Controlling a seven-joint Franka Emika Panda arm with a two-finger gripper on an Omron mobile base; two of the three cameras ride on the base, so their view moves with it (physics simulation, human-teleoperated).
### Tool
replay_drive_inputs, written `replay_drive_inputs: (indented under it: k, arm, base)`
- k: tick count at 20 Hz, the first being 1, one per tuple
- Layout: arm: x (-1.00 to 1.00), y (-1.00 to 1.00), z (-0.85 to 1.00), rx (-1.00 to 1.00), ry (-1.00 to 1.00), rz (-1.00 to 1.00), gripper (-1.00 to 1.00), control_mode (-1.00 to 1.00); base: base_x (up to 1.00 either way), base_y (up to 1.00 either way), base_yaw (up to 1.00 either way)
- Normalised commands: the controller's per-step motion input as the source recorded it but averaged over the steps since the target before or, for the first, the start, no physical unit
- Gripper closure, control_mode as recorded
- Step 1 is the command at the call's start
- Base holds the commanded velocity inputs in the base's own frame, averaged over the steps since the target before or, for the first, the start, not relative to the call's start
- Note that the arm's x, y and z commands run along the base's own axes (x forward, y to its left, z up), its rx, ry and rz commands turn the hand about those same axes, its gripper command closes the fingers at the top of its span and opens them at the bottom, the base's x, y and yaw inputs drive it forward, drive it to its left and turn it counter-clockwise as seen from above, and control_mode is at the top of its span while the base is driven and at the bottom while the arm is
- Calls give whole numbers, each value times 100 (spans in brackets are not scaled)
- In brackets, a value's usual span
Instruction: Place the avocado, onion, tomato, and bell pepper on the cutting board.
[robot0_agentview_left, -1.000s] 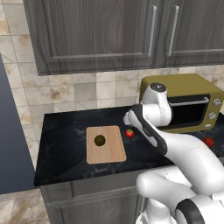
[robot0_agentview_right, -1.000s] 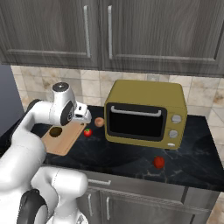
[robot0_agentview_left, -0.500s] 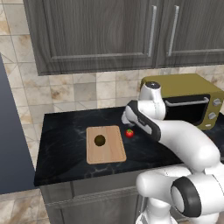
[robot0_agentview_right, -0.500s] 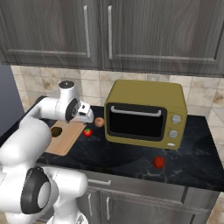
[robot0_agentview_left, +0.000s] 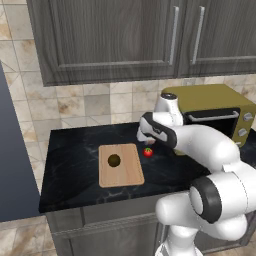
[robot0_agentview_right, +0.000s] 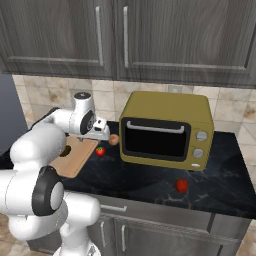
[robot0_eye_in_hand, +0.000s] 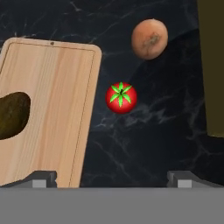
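Note:
The cutting board lies on the dark counter with the avocado resting on it. Just right of the board sits the tomato, on the counter. Beyond it, beside the oven, is the onion. The bell pepper lies far right, near the counter's front. My gripper hovers open above the counter between board and tomato, nothing between its fingertips.
An olive-yellow toaster oven stands on the counter right of the tomato and onion. Dark wall cabinets hang above. The counter's front edge runs below the bell pepper.
The hand has shifted slightly toward the tomato and oven while the arm's elbow swung round. The vegetables and the board have not moved.

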Motion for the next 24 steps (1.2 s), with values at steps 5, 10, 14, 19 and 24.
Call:
replay_drive_inputs:
  k: [5, 10, 14, 19, 24]
  arm:
    - [24, -1, -24, 0, 7, 0, -100, -100]
    - [23, 0, -26, 0, 6, 0, -100, -100]
    - [23, -1, -29, 0, 7, 0, -100, -100]
    - [14, -2, -25, 0, 5, 0, -100, -100]
    - [15, -6, -22, 0, 4, 0, -100, -100]
  base:
    - [0, 0, 0]
    - [0, 0, 0]
    - [0, 0, 0]
    - [0, 0, 0]
    - [0, 0, 0]
